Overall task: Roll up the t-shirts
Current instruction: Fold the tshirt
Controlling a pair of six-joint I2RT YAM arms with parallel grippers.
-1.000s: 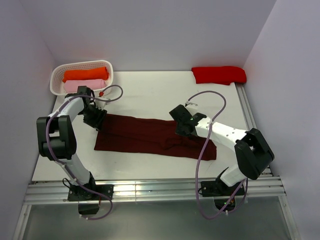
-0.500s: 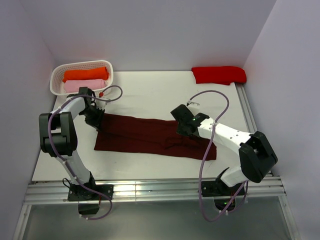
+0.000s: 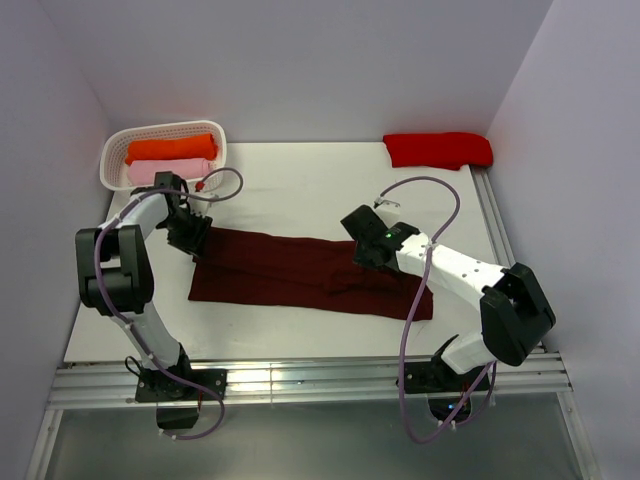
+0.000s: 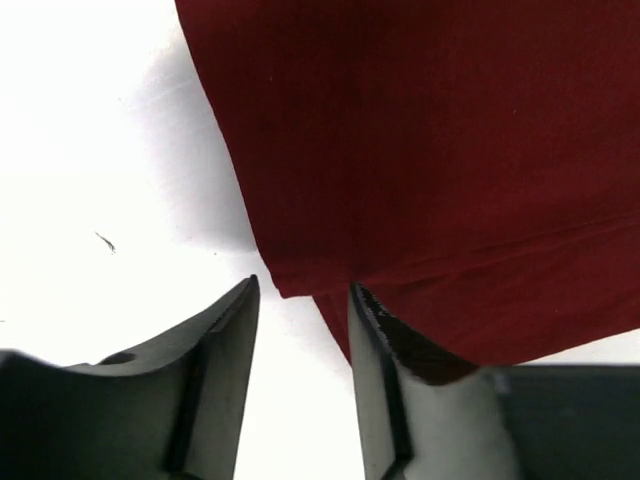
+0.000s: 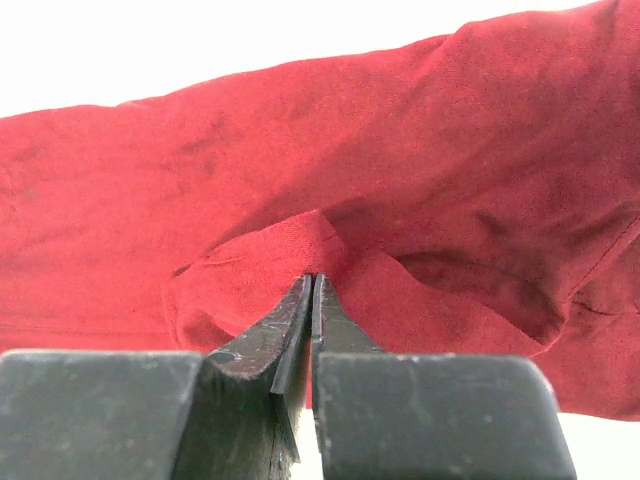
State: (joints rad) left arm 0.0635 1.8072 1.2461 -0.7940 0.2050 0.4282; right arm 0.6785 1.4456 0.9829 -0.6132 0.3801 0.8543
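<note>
A dark maroon t-shirt [image 3: 290, 270] lies folded into a long strip across the middle of the table. My left gripper [image 3: 192, 238] is open at the strip's far left corner. In the left wrist view [image 4: 302, 290] the shirt's corner [image 4: 430, 150] lies just ahead of the jaw gap, and the right finger [image 4: 390, 350] rests over the cloth edge. My right gripper [image 3: 362, 255] is over the strip's right part. In the right wrist view [image 5: 313, 278] it is shut, and its tips hover over a small raised fold of the shirt [image 5: 300, 150].
A white basket [image 3: 165, 133] at the back left holds an orange roll [image 3: 170, 149] and a pink roll [image 3: 170, 171]. A bright red t-shirt [image 3: 437, 149] lies at the back right. Metal rails run along the front and right table edges.
The right gripper has risen slightly over the shirt and the cloth beside it looks unchanged. The left gripper has barely moved at the corner.
</note>
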